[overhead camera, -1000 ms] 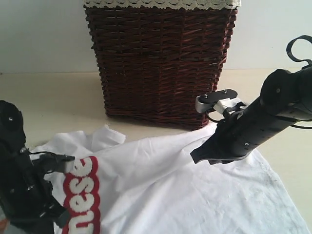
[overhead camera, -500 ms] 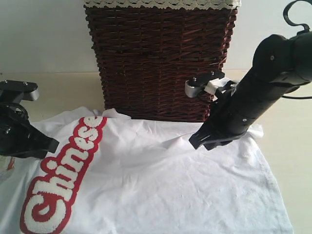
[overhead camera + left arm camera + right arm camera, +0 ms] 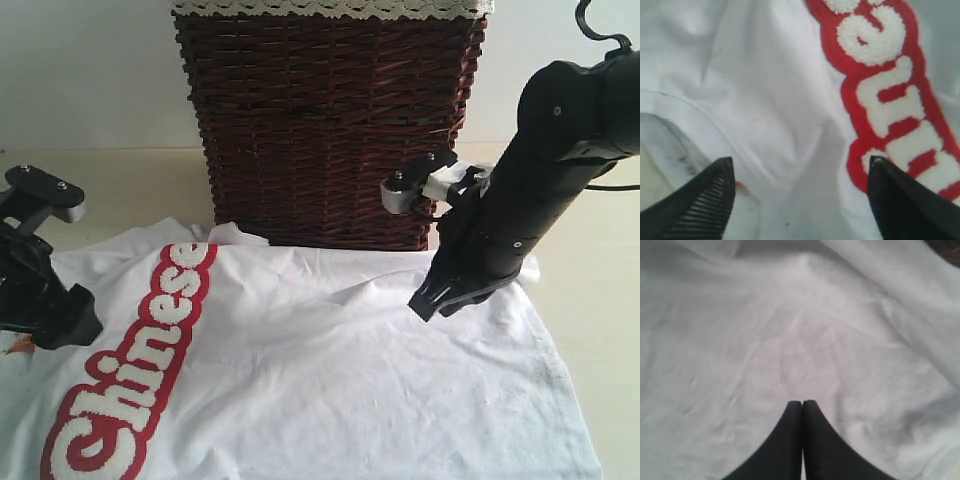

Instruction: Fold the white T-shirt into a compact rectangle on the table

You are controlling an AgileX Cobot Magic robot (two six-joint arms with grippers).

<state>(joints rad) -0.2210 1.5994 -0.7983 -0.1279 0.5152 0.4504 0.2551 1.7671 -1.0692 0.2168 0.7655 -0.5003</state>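
Note:
The white T-shirt [image 3: 330,380] lies spread on the table [image 3: 130,190], with its red-edged "Chinese" lettering [image 3: 140,370] running along the left. My left gripper [image 3: 60,320] hovers over the shirt's left edge by the collar. In the left wrist view the left gripper [image 3: 800,167] is wide open over the collar seam, the orange tag [image 3: 738,184] and the lettering [image 3: 890,115]. My right gripper [image 3: 428,302] points down at the shirt's upper right. In the right wrist view the right gripper [image 3: 802,403] has its tips pressed together just above plain white cloth [image 3: 765,330], with no fabric seen between them.
A tall dark wicker basket [image 3: 330,130] with white lace trim [image 3: 330,8] stands right behind the shirt, close to the right arm. Bare tabletop shows at the far left and far right [image 3: 590,250]. The orange tag [image 3: 18,345] peeks out by the left gripper.
The shirt has been pulled open and flat, showing the full lettering. The left arm swung from the front to the left edge. The right gripper shifted slightly right and higher.

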